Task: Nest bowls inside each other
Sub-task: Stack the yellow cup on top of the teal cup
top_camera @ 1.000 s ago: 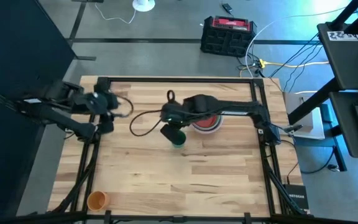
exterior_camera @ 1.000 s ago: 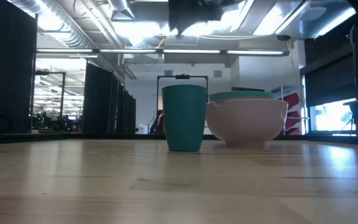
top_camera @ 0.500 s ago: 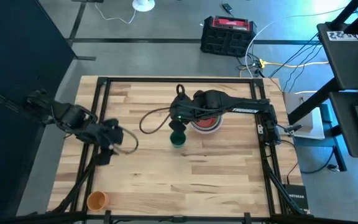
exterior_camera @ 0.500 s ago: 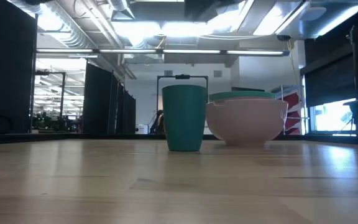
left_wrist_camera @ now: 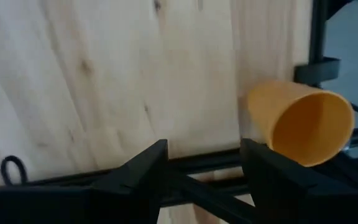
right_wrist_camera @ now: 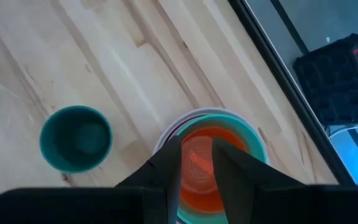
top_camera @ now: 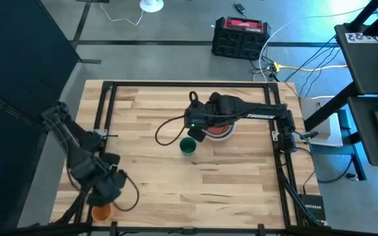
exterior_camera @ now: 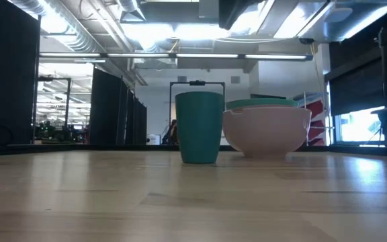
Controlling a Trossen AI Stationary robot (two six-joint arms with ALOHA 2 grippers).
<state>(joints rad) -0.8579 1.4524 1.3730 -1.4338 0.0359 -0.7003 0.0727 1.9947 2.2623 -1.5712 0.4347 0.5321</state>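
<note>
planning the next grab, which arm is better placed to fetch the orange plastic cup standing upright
Left. The left gripper, open, hovers beside the orange plastic cup at the table's near-left corner. The right gripper is far off, over the stacked bowls beside the teal cup.

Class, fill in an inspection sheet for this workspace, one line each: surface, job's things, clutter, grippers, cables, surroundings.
Surface: wooden table, black frame.
Job's things: nested bowls, red innermost, then green, pink outermost; teal cup upright beside them.
Clutter: orange cup upright at the table's corner.
Grippers: left gripper open, near the orange cup; right gripper above the bowls, holding nothing.
Cables: loops on both arms.
Surroundings: black crate on floor.
</note>
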